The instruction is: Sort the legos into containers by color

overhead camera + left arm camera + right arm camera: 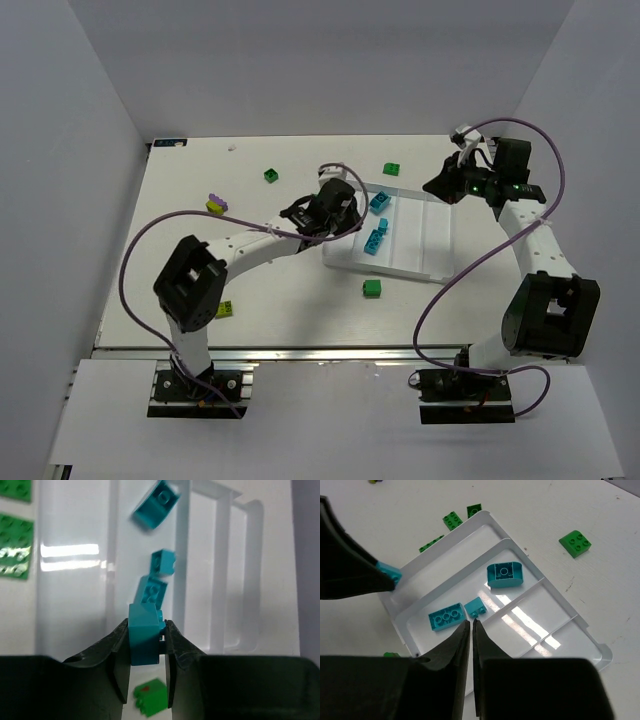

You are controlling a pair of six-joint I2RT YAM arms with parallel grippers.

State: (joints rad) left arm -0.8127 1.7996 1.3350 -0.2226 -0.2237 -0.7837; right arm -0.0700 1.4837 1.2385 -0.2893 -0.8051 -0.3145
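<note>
Left wrist view has the left gripper (145, 630) pinching a cyan brick (144, 636) between its two fingers, with the brick's top sticking out past the tips. Just ahead of the fingertips lies the white tray (75, 595). In the compartment straight in front of the held piece rest three loose cyan legos (150, 591): one close to the tips, one a little further on, and a rounded one lying askew at the far end. Off to the left of this gripper, beyond the tray's rim, sit two flat green plates (15, 545). Beneath the fingers, on the near side, a small green brick (150, 697) shows, partly hidden.

Right wrist view shows the right gripper (471, 624) with its fingers pressed almost together, only a thin slit between them and nothing caught there. It hangs above the tray, and the loose cyan legos lie just beyond and to either side of its tips. Far to its upper right a square green block (575, 542) sits on the table (600, 505), well apart from the tray. Seen from above, a lime brick (225, 308) lies well behind the left gripper, beside that arm's elbow
</note>
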